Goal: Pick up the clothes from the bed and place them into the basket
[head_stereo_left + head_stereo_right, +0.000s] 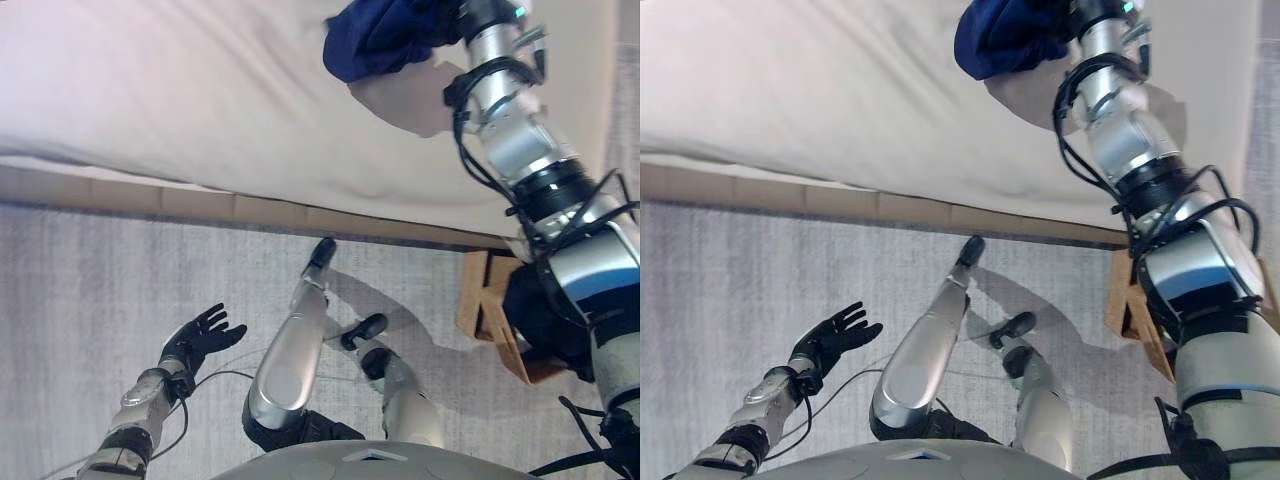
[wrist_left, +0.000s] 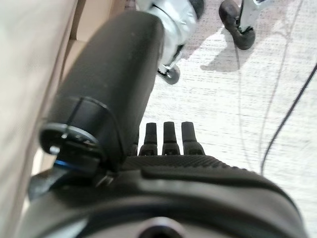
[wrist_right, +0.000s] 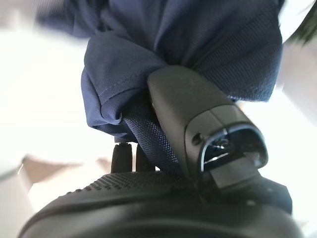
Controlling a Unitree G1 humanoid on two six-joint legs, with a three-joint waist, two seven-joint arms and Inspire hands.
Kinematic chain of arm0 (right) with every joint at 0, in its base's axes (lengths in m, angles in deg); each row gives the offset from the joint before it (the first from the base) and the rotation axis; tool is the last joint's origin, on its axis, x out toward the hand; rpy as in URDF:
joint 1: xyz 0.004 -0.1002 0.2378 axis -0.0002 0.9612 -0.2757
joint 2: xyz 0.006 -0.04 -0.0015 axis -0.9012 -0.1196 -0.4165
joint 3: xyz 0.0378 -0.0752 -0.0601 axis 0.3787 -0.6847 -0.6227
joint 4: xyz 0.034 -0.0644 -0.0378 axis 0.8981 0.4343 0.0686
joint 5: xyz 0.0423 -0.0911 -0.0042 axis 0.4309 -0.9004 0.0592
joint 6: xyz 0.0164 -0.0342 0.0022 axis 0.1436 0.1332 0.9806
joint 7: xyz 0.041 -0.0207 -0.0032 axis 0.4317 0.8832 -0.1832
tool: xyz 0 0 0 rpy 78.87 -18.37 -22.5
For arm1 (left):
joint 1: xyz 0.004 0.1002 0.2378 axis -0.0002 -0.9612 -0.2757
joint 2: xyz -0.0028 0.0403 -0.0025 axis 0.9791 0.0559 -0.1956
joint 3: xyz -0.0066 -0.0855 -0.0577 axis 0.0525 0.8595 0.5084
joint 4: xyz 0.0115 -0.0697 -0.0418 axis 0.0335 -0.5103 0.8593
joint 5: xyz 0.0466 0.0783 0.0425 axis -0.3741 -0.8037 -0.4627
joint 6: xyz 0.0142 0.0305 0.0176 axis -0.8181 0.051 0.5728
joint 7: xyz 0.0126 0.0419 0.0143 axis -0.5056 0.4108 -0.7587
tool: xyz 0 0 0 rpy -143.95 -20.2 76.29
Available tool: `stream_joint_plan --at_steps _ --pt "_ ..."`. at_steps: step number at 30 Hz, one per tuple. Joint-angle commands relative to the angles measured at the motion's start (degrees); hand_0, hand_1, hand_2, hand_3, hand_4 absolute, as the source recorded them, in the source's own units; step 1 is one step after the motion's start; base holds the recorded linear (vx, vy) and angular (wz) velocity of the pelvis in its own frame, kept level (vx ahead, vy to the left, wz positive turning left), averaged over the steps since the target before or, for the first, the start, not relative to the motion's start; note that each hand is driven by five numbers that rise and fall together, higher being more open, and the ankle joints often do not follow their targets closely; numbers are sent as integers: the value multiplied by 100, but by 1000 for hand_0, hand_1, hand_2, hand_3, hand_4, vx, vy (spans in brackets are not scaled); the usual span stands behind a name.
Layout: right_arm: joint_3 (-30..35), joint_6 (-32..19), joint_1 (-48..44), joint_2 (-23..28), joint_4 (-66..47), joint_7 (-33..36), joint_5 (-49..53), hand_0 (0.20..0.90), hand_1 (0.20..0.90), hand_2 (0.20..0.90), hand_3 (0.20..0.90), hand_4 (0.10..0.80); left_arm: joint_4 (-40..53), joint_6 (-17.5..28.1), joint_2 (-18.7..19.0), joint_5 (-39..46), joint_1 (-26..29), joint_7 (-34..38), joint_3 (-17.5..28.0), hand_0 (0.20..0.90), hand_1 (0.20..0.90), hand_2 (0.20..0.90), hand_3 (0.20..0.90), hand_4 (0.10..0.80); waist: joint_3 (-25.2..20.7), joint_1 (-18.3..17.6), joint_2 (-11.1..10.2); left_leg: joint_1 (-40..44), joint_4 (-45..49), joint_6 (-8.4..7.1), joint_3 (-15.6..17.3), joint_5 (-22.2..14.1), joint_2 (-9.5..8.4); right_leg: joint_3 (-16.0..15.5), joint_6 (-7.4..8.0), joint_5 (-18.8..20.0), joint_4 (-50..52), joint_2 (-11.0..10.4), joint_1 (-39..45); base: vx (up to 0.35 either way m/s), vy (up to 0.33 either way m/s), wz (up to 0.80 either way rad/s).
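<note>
Your right hand is far out over the bed, at the far right of the scene, with its thumb and fingers clenched on a bunched dark navy garment. In the right wrist view the thumb lies over the cloth and the fingers disappear into its folds. The garment hangs gathered at the hand; whether its lower edge touches the pale sheet you cannot tell from here.

Your left hand is low at the near left, over the grey carpet, fingers straight and spread, holding nothing. Its own wrist view shows the fingertips in a row above the same carpet.

The wooden basket sits on the floor at the right, just beside the bed's near edge and below your right arm, which hides much of it. Something dark lies in it, too hidden to identify.
</note>
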Motion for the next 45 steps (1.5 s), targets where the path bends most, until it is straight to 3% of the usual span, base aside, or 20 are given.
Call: stream_joint_plan --at_steps 1,4,13,23,34,45 --pt "841 -33 356 690 -798 554 -175 300 300 300 200 100 -322 -207 117 -570 -595 96 -31 900 900 900 900 800 -1078 -295 -168 653 -729 214 254 -391 -292 299 134 108 -564 99 895 188 29 -27" --pt "1373 88 856 989 -1187 543 -111 300 300 300 200 100 -492 -268 -1 -825 -674 136 -7 900 900 900 900 800 -1470 -570 -112 1033 -912 252 486 -302 -266 377 136 300 -811 129 1090 74 66 -29" --pt "2472 216 2232 1805 -1692 404 420 300 300 300 200 100 -1041 -365 -351 -1427 -579 358 -96 900 900 900 900 800 -2390 -1524 -49 2323 -1291 328 1204 -661 -191 870 96 614 -1284 260 1382 54 -21 -35" --pt "3032 322 3616 1816 -1592 -154 267 300 300 300 200 100 -825 -731 -371 -1586 -270 391 -429 900 900 900 900 800 -2668 -2199 128 2859 -1399 352 1613 -839 -142 1268 7 562 -1246 369 1496 6 -116 -36" --pt "2517 344 3703 1708 -665 -712 -394 300 300 300 200 100 -650 -841 -374 -1630 -210 326 -822 900 900 900 900 800 -2247 -2315 427 2724 -826 304 1543 -967 -126 1349 -177 437 -893 352 1351 -15 -155 -14" --pt "1230 1030 1930 1793 833 69 -65 300 300 300 200 100 37 -509 -285 -757 583 486 -1366 900 900 900 900 800 -953 -2295 891 1241 -180 187 1285 -806 -39 1447 -321 468 -611 351 117 -215 -114 -3"
